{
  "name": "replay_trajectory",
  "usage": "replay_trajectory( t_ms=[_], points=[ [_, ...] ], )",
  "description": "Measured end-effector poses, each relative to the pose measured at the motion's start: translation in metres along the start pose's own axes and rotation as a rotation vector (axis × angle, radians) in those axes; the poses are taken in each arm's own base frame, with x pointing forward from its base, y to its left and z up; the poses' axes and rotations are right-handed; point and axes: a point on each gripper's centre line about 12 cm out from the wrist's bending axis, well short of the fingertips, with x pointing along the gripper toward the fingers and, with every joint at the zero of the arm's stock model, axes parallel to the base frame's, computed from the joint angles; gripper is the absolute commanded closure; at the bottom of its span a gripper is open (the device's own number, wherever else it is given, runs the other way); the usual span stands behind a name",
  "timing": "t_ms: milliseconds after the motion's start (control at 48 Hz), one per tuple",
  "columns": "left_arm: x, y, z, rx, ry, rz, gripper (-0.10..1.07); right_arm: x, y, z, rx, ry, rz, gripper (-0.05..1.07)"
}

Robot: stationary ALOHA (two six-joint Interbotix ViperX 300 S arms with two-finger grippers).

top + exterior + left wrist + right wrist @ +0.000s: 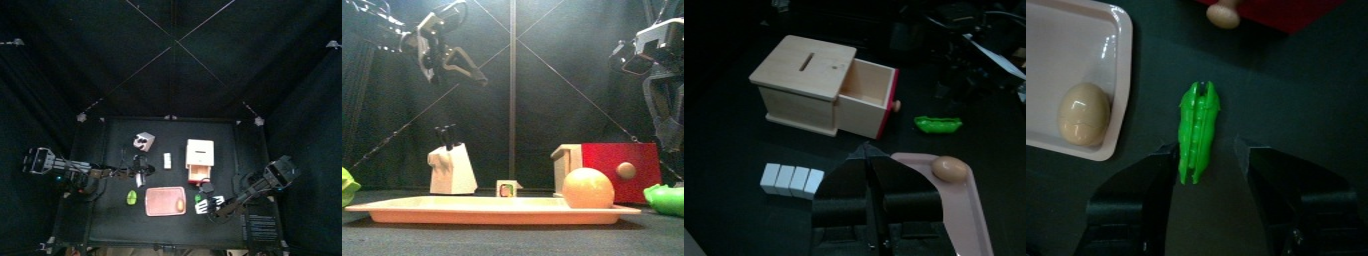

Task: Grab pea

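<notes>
Lying flat on the counter [1307,110], the pea [1197,130] sat lengthwise in the gap of the right pincer [1208,165], whose jaws were spread to either side of it and did not touch it. To one side of that pincer, just beside the pea, was the pink board [1080,70] with an egg [1084,111] on it. Ahead of the pincer, past the pea's far tip, stood the red drawer front [1287,12] with its wooden knob [1223,13].

From the front, the pea [664,198] lay low beneath the right arm, next to the board's [489,210] end, with the egg [588,188] close by.

The left pincer [875,190] hung well away, its jaws pressed together. Beyond it lay the wooden box [811,85] with its drawer pulled out, and white blocks [791,179] off to the side.
</notes>
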Motion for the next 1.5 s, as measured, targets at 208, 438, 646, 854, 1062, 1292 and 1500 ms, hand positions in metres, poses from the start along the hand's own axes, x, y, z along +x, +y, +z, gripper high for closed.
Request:
replay_trajectory(
  t_ms=[208,438,646,854,1062,1292,1500],
  points=[
    [-0.017,0.005,0.001,-0.009,-0.047,0.015,0.67,0.014,0.006,-0.008,-0.013,0.028,0.021,0.18],
    [-0.022,0.006,0.004,-0.016,-0.066,0.019,0.67,0.019,0.006,-0.01,-0.016,0.026,0.011,0.18],
    [-0.022,0.006,0.003,-0.017,-0.065,0.02,0.67,0.024,0.006,-0.005,-0.005,0.02,-0.002,0.18],
    [-0.022,0.006,0.001,-0.016,-0.062,0.02,0.67,0.028,0.007,-0.001,0.0,0.013,-0.007,0.18],
    [-0.023,0.007,-0.001,-0.015,-0.057,0.022,0.67,0.036,0.008,0.002,0.005,0.008,-0.017,0.18],
    [-0.023,0.007,-0.002,-0.017,-0.055,0.024,0.67,0.046,0.009,0.007,0.024,0.011,-0.029,0.19],
    [-0.022,0.008,-0.002,-0.017,-0.054,0.024,0.67,0.05,0.011,0.006,0.026,0.023,-0.018,0.19]
  ],
)
